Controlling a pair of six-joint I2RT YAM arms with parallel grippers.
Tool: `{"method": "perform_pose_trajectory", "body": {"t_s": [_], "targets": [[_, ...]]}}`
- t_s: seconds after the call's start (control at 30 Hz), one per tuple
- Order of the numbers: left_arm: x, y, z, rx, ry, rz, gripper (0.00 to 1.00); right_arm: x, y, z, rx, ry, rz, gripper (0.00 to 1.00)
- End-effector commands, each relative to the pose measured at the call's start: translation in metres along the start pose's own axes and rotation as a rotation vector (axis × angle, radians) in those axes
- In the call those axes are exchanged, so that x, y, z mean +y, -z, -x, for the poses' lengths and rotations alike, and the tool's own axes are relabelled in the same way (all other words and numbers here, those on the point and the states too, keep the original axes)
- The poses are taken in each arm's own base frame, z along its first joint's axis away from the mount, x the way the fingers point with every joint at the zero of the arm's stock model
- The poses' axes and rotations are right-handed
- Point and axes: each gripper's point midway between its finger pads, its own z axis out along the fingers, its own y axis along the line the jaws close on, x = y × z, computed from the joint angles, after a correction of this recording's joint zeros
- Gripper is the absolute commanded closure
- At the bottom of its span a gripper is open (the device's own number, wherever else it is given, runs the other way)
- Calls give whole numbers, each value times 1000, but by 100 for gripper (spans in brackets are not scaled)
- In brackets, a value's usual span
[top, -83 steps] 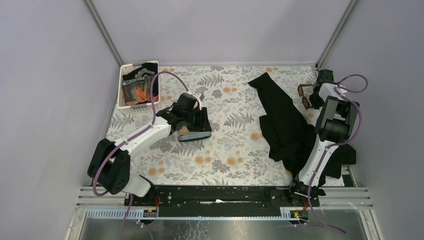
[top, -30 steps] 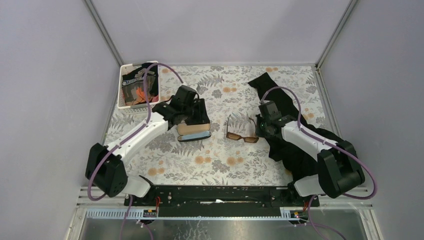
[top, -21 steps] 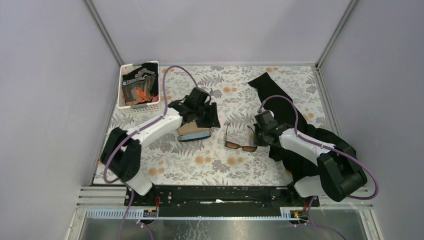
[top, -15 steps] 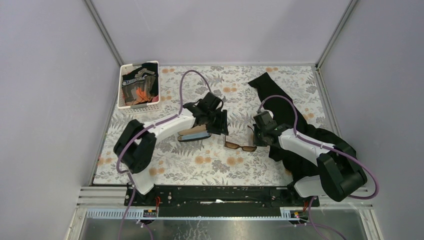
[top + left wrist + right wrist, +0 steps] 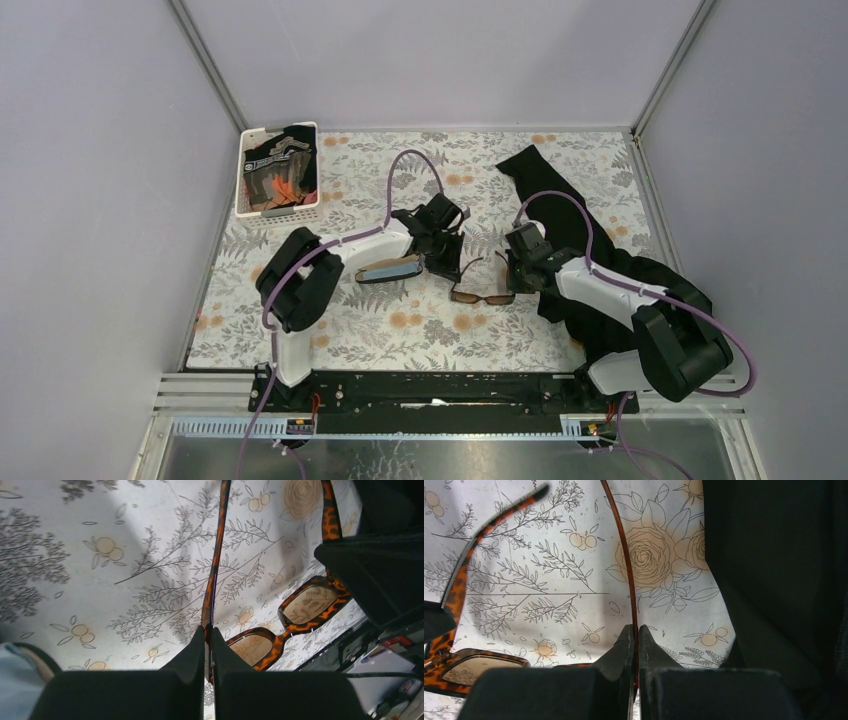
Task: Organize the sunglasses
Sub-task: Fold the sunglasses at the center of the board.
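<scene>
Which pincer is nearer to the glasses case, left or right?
Left. The left pincer, shut on one arm of the sunglasses, is just beside the glasses case; the right pincer holds the other arm, farther off, next to the black cloth.

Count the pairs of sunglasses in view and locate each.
1: the sunglasses at mid-table, one temple in the left jaws, one in the right jaws. The basket or black garment could hide more.

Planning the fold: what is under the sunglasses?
Only the floral table cover shows beneath the sunglasses, also through the lenses. The left gripper and right gripper each pinch one arm, hiding the patch below them.
</scene>
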Motion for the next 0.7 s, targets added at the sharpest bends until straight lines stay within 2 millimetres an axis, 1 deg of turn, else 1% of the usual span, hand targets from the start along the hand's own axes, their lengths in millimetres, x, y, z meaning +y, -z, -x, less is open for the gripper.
{"method": "perform_pose_trajectory", "body": {"t_s": [0.0,0.1,0.17,0.27,0.37,0.43,0.53,0.57,0.63,0.67], "targets": [[-33,-9,-11,57,-115,-129,97,15,0,3,5,33,44,100],[-47,-13,-28,123,-168,-191,97,20,1,4,5,48,67,100],[-57,-14,-38,159,-199,-235,96,26,1,6,5,57,92,100],[-66,-15,-48,194,-223,-280,91,31,2,11,-5,73,110,100],[-72,-10,-52,203,-236,-307,87,31,2,17,-11,82,101,99],[-73,-6,-52,202,-246,-313,83,33,3,21,-15,89,102,89],[-71,-3,-51,198,-253,-295,78,34,6,29,-35,94,96,62],[-70,-2,-51,197,-252,-285,78,33,9,31,-43,95,88,56],[-70,1,-49,185,-251,-270,76,31,15,38,-65,89,71,46],[-70,3,-47,173,-252,-263,75,30,19,41,-76,83,63,43]]}}
